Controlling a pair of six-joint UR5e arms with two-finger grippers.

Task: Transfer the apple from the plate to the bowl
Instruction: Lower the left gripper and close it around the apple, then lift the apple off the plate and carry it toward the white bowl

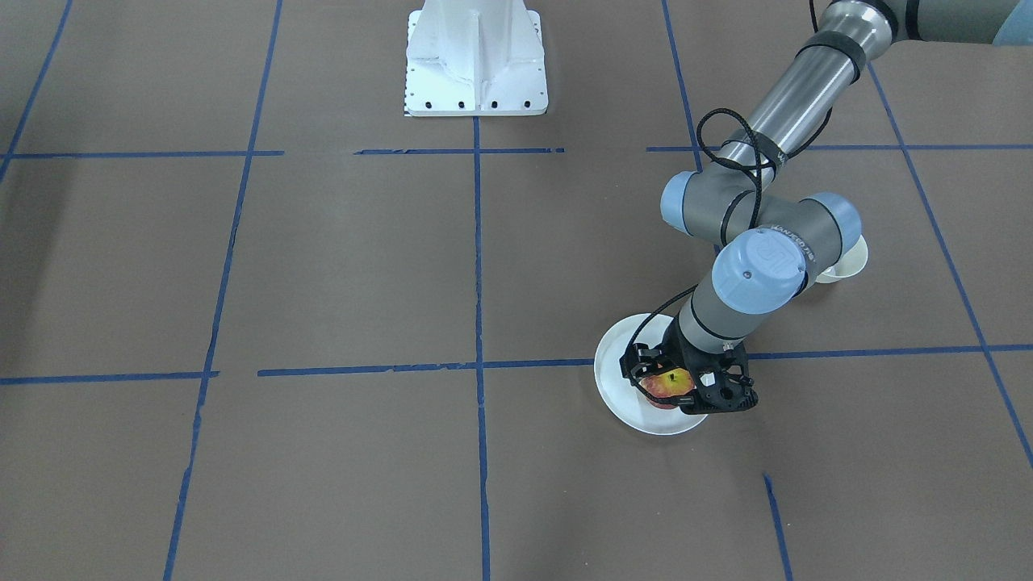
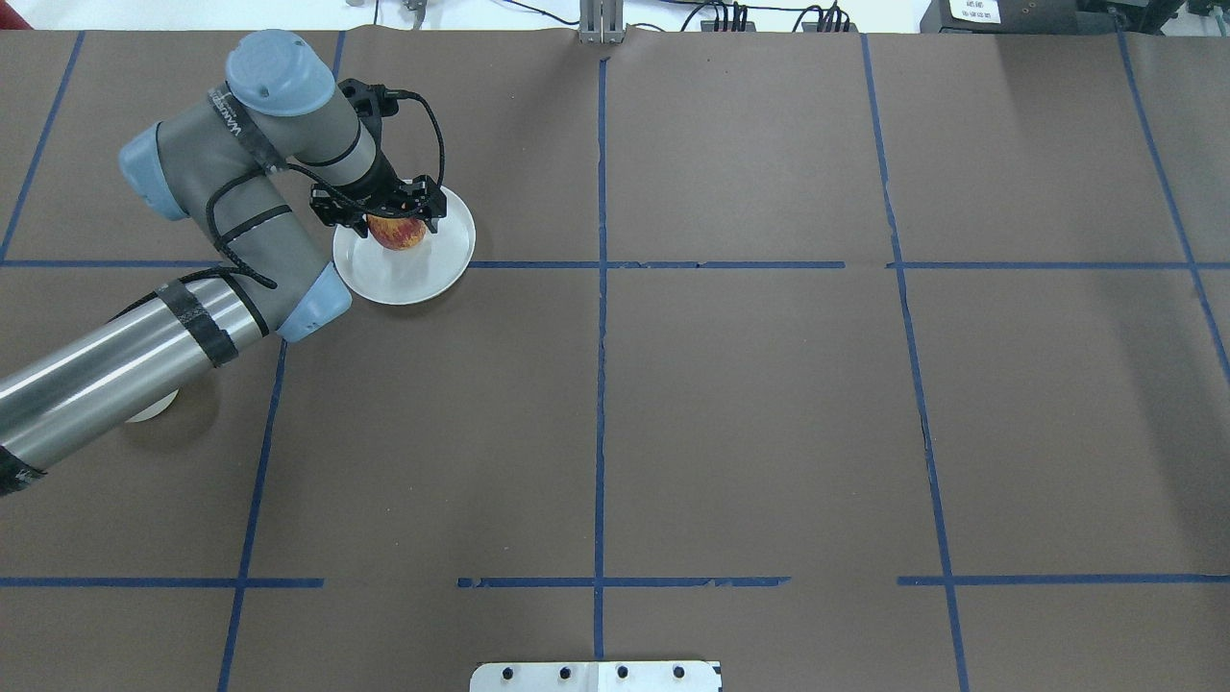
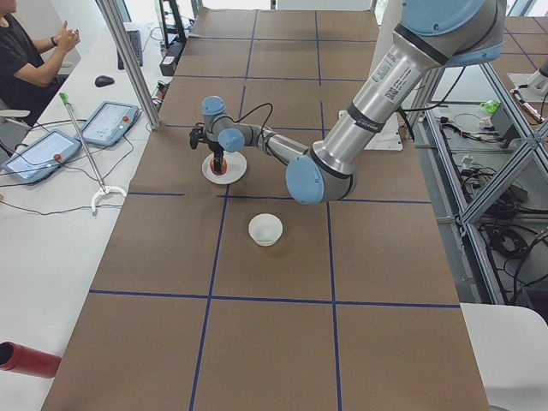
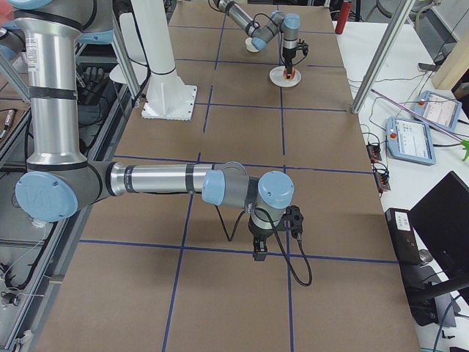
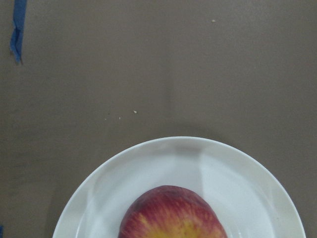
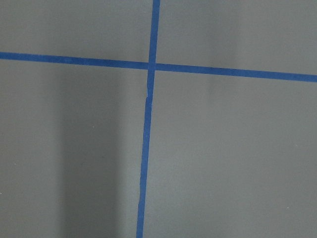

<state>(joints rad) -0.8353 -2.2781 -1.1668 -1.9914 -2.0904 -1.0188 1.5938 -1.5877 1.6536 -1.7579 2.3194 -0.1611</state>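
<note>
The red and yellow apple (image 1: 665,386) sits on the white plate (image 1: 617,387) on the robot's left side of the table. My left gripper (image 1: 668,386) is down over it, with its fingers open around the apple. The apple also shows in the overhead view (image 2: 396,232) on the plate (image 2: 423,274), and at the bottom of the left wrist view (image 5: 171,213). The small white bowl (image 3: 265,229) stands apart from the plate, mostly hidden under my left arm in the overhead view (image 2: 154,408). My right gripper (image 4: 260,253) hangs low over bare table; I cannot tell whether it is open.
The table is covered with brown paper and a grid of blue tape lines (image 2: 601,288). The white robot base plate (image 1: 476,60) stands at the middle of the robot's edge. Tablets and a seated operator (image 3: 26,51) are beyond the far side of the table.
</note>
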